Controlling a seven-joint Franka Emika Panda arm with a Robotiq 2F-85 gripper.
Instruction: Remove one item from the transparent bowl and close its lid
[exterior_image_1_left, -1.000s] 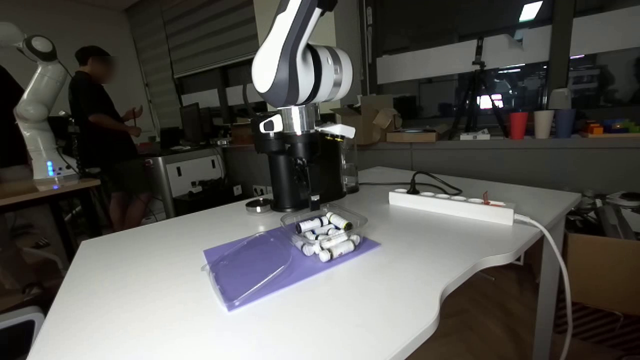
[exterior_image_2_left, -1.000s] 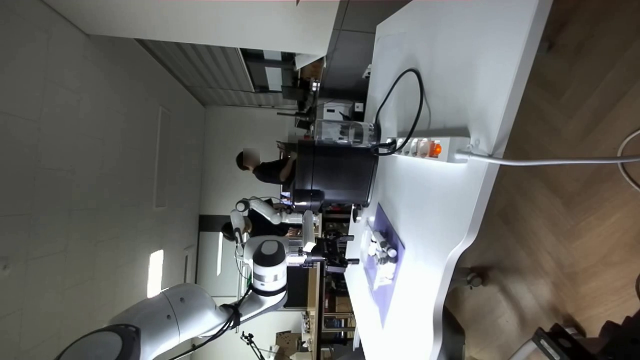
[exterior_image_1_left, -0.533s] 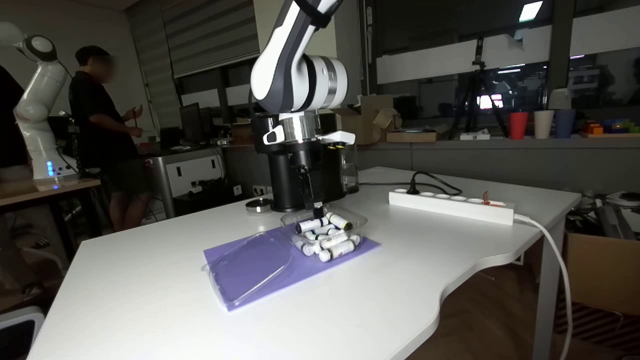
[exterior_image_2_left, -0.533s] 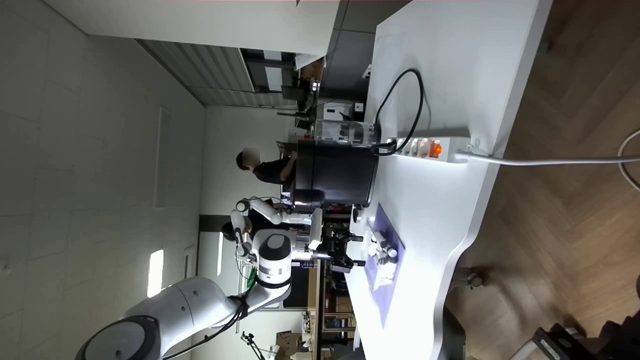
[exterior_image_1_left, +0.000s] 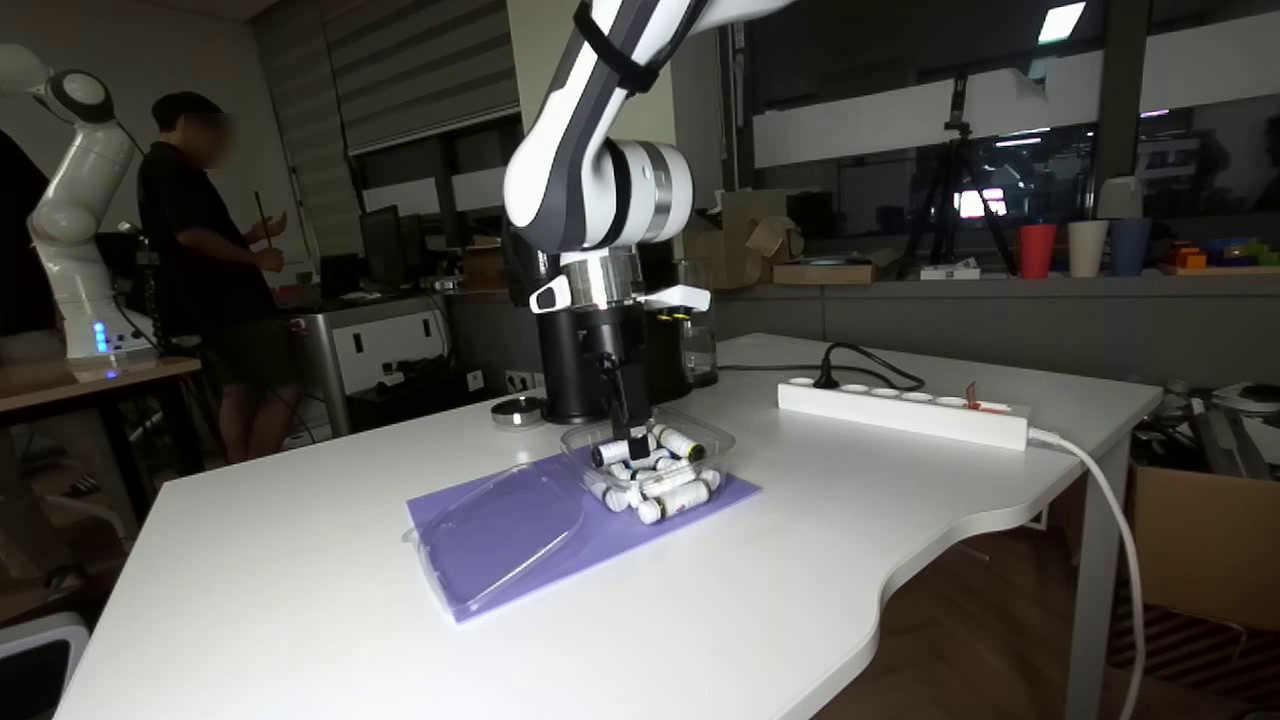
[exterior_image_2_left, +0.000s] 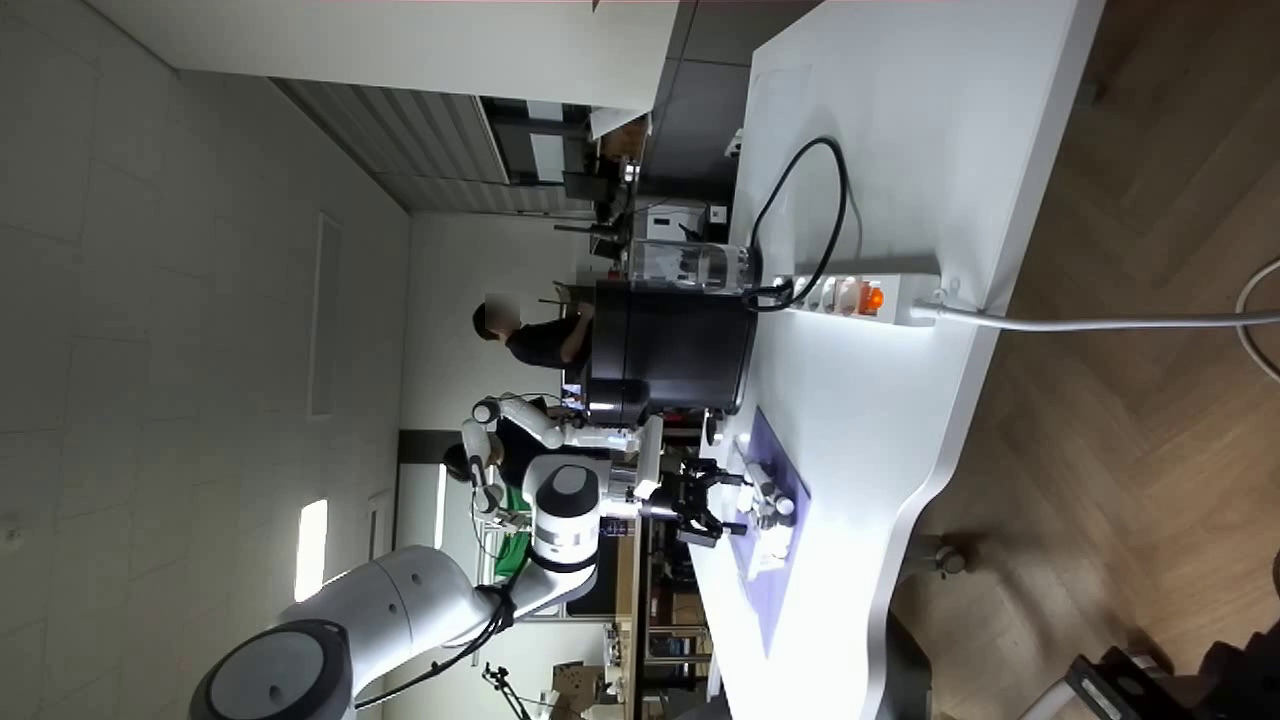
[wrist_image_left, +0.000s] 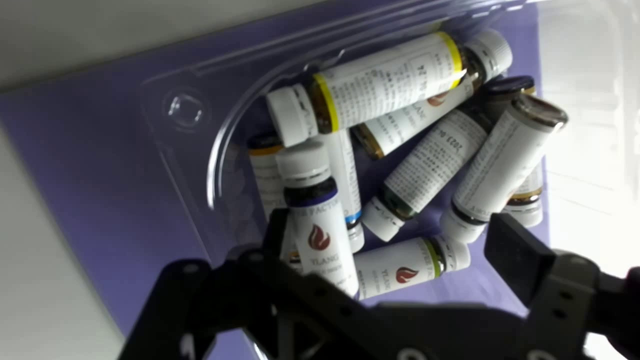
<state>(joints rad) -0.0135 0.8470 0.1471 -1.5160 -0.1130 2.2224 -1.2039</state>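
The transparent bowl (exterior_image_1_left: 726, 447) stands uncovered on the purple mat (exterior_image_1_left: 600, 532), holding several small bottles with white labels and caps. Its clear lid (exterior_image_1_left: 497, 538) lies flat on the mat beside it. My gripper (exterior_image_1_left: 638, 447) points down into the bowl's opening, fingers spread. In the wrist view, the gripper (wrist_image_left: 395, 239) spans a green-banded bottle (wrist_image_left: 400, 267) lying low and a navy-banded bottle (wrist_image_left: 320, 230) right beside one finger. Whether that finger touches the navy-banded bottle, I cannot tell. A yellow-banded bottle (wrist_image_left: 390, 80) lies beyond the fingers.
A black appliance (exterior_image_2_left: 675, 345) rises right behind the bowl, next to a clear cylinder (exterior_image_2_left: 690, 265). A small round tin (exterior_image_1_left: 517, 411) sits near its foot. A white power strip (exterior_image_1_left: 900, 412) with a black cable (exterior_image_2_left: 842, 200) lies across the table (exterior_image_1_left: 800, 590).
My gripper has come down steadily, from above the bowl's far rim to among the bottles. It has stayed open, and the bowl, bottles and lid have kept their places.
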